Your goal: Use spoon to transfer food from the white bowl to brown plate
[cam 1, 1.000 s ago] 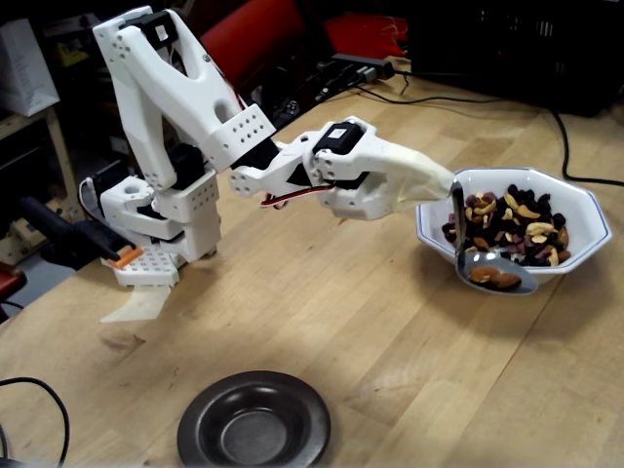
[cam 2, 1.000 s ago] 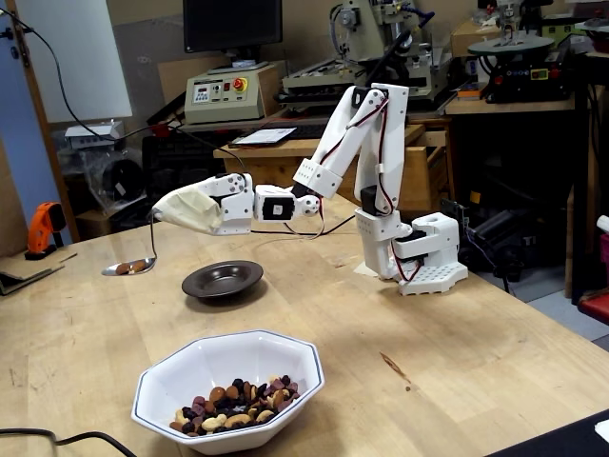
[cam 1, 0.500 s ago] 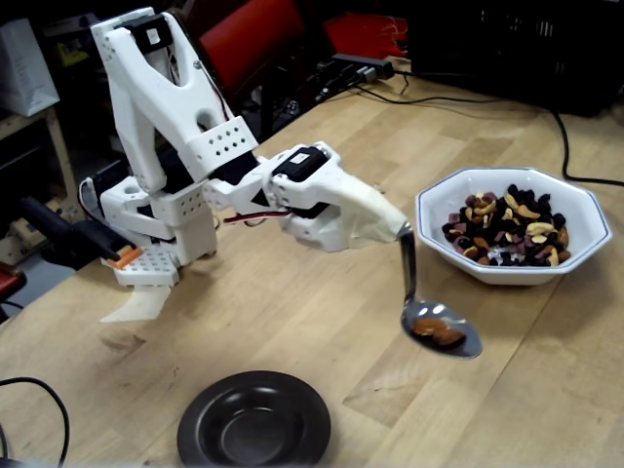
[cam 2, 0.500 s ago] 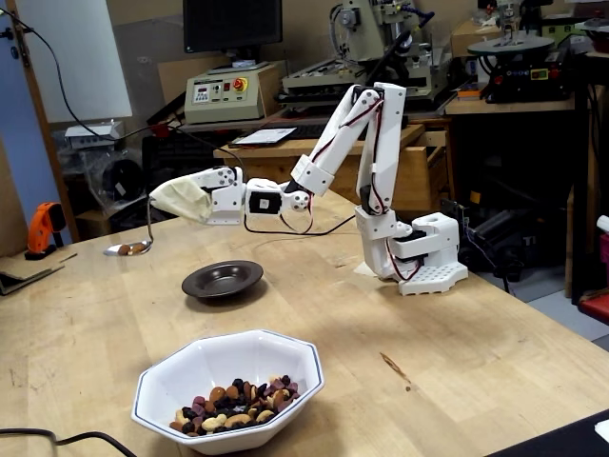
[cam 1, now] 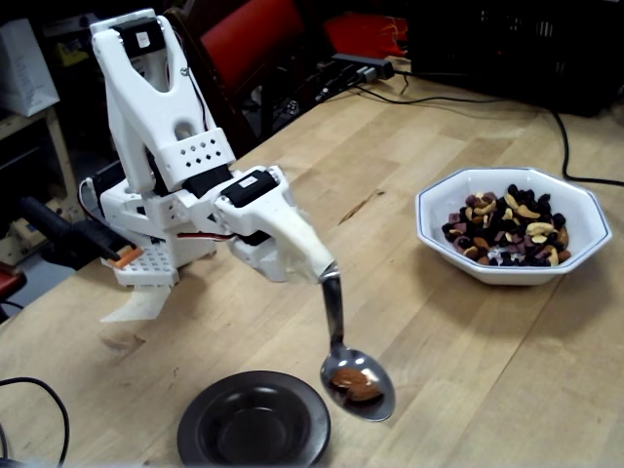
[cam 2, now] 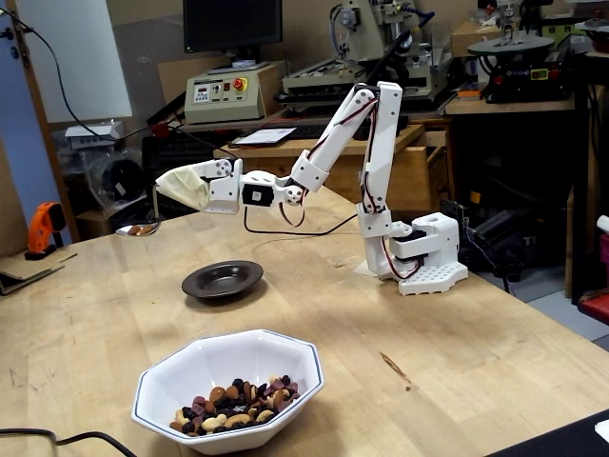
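The hand (cam 1: 317, 265) is clamping the top of the spoon (cam 1: 343, 343), though its fingers are wrapped in a pale covering, so how they are sitting on the handle cannot be told. The spoon is hanging down with its oval end held roughly level, carrying a small heap of food (cam 1: 353, 382), a few tan nuts by the look of it. In one fixed view the loaded end is hovering just beside the near right rim of the brown plate (cam 1: 255, 425); in the other fixed view the spoon (cam 2: 143, 226) is looking farther from the plate (cam 2: 223, 279), so I am judging it close to the plate but not yet over the sunken centre. The white bowl (cam 1: 514, 231) is sitting well apart on the worktop (cam 1: 468, 361), with plenty of nuts and raisins in it. The spoon is stiff, smooth metal, likely slippery, and a high hold on the handle is leaving the load free to swing. The pieces are small, light, dry and loose, ready to roll off at any tilt or jolt. The plate is glossy and light-looking, so a knock from the spoon could slide it, while the ceramic bowl is probably heavier and chippable at its thin rim.
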Robot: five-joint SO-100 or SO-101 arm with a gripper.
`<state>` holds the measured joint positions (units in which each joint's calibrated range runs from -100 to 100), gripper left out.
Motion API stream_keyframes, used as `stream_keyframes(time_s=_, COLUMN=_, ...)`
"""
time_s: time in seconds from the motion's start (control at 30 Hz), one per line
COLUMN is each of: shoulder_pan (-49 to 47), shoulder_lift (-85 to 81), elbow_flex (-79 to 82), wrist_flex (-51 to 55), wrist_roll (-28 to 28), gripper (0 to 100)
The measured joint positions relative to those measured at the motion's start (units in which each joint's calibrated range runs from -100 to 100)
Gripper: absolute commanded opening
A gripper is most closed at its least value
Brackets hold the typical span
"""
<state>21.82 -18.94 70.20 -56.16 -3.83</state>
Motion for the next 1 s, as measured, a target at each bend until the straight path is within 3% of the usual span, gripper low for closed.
stream_keyframes(time_s=0.8, shoulder_pan=11.6, shoulder_lift=0.0, elbow_flex=0.2, wrist_flex=0.0, wrist_roll=0.0, gripper=4)
stream_keyframes(time_s=1.0, shoulder_pan=11.8, shoulder_lift=0.0, elbow_flex=7.8, wrist_flex=-0.1, wrist_roll=0.0, gripper=4)
